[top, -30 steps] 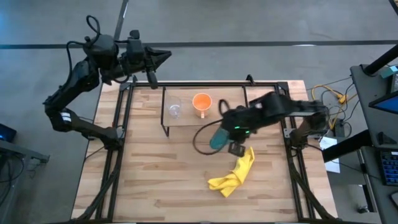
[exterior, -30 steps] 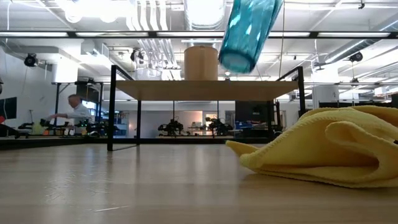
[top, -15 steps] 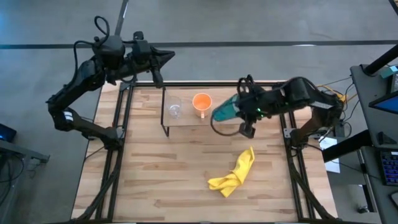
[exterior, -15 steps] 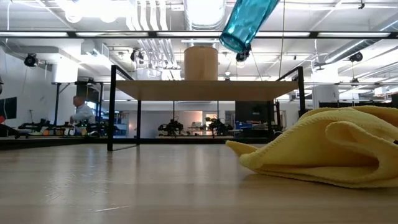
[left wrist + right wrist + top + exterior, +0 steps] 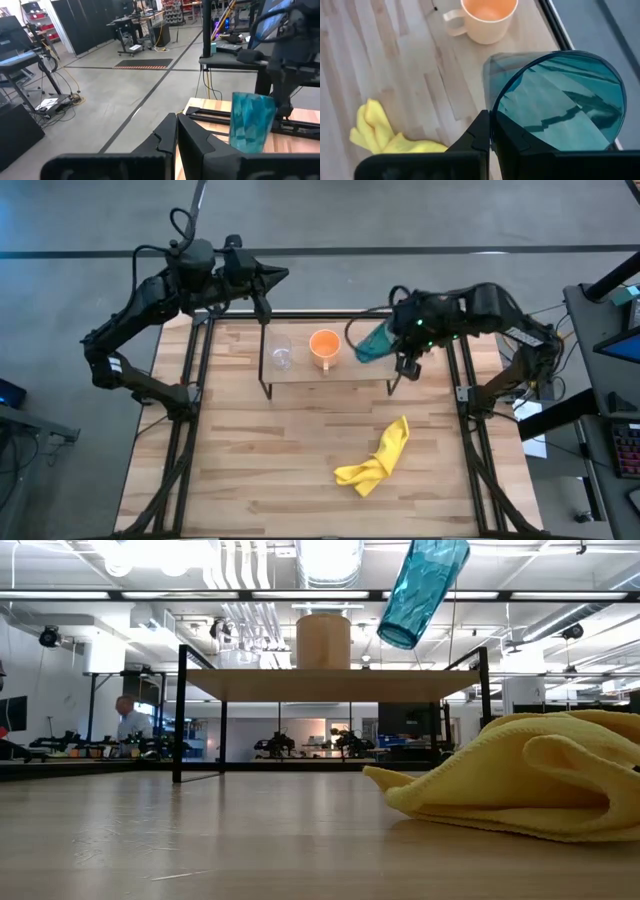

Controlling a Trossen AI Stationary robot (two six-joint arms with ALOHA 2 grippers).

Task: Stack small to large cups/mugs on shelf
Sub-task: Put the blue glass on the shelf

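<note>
The teal tumbler [image 5: 373,344] hangs tilted in my right gripper [image 5: 491,127], in the air over the right end of the shelf [image 5: 300,372]. The low view shows it clear above the shelf board [image 5: 330,683], narrow base lowest [image 5: 402,635]. On the shelf stand the clear glass cup [image 5: 280,353] and, to its right, the orange mug [image 5: 324,345], each on its base. My left gripper [image 5: 275,277] hovers shut beyond the table's far left corner, touching nothing; its wrist view shows the tumbler [image 5: 251,122] farther off. My right gripper pinches the tumbler's wall at the mouth rim [image 5: 496,107]; one finger seems to be inside the mouth and one outside. The fingers come from the table's right side. The tumbler is lifted clear and tilted, its base pointing down and toward the mug [image 5: 487,17].
A crumpled yellow cloth [image 5: 378,458] lies on the tabletop near the right middle and fills the right foreground of the low view [image 5: 520,775]. Black frame rails run along the table's left, right and far edges. A person shows far off in the room [image 5: 128,720].
My right gripper has carried the tumbler from above the middle of the table toward the far edge and a little right, to above the shelf's right end; it stays tilted and held. My left gripper has drifted slightly toward the right.
</note>
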